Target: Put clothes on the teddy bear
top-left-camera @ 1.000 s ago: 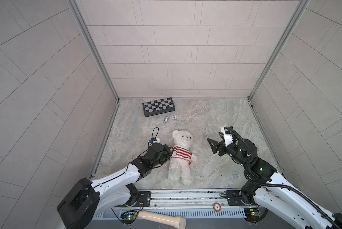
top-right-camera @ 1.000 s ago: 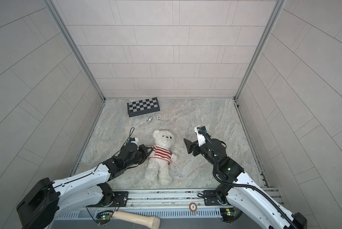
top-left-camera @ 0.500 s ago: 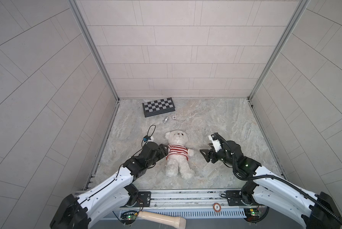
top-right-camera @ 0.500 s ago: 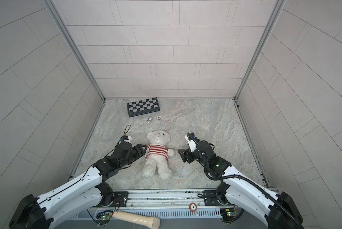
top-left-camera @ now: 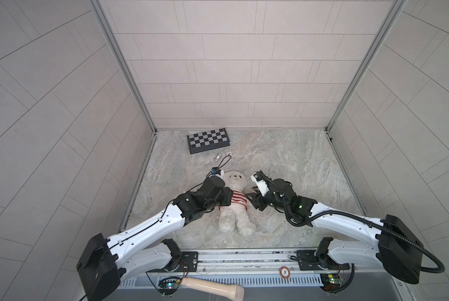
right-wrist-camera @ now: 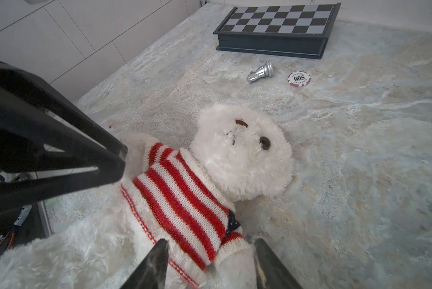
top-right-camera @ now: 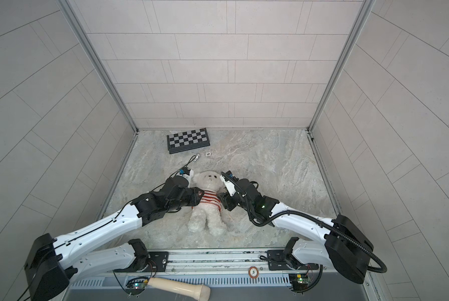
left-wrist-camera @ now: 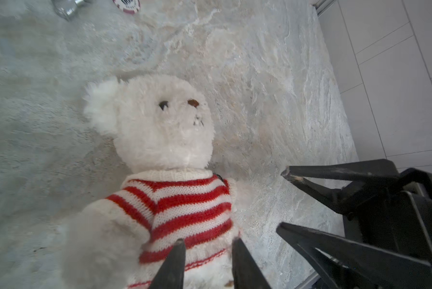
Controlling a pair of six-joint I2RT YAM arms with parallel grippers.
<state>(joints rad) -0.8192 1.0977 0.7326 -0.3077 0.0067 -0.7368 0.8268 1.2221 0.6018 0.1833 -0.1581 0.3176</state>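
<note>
The white teddy bear (top-left-camera: 234,180) (top-right-camera: 208,179) lies on its back near the table's front, its torso in a red-and-white striped sweater (top-left-camera: 238,199) (left-wrist-camera: 185,200) (right-wrist-camera: 185,200). My left gripper (top-left-camera: 230,198) (top-right-camera: 201,195) (left-wrist-camera: 208,241) is at the bear's side, open, with its tips straddling the sweater's lower hem. On the bear's other side, my right gripper (top-left-camera: 252,200) (top-right-camera: 222,199) (right-wrist-camera: 210,242) is open. Its tips stand either side of the sleeve cuff and the arm in it. The left arm hides the bear's near arm in both top views.
A folded chessboard (top-left-camera: 208,140) (right-wrist-camera: 277,22) lies at the back left. A silver chess piece (top-left-camera: 217,157) (right-wrist-camera: 261,72) and a poker chip (top-left-camera: 229,154) (right-wrist-camera: 299,78) lie just before it. A wooden handle (top-left-camera: 210,285) rests below the front rail. Tiled walls close three sides.
The right gripper came down and in to the bear's sleeve, its jaws narrowing. The left gripper went from shut to open, then narrowed, beside the sweater. The bear shifted slightly.
</note>
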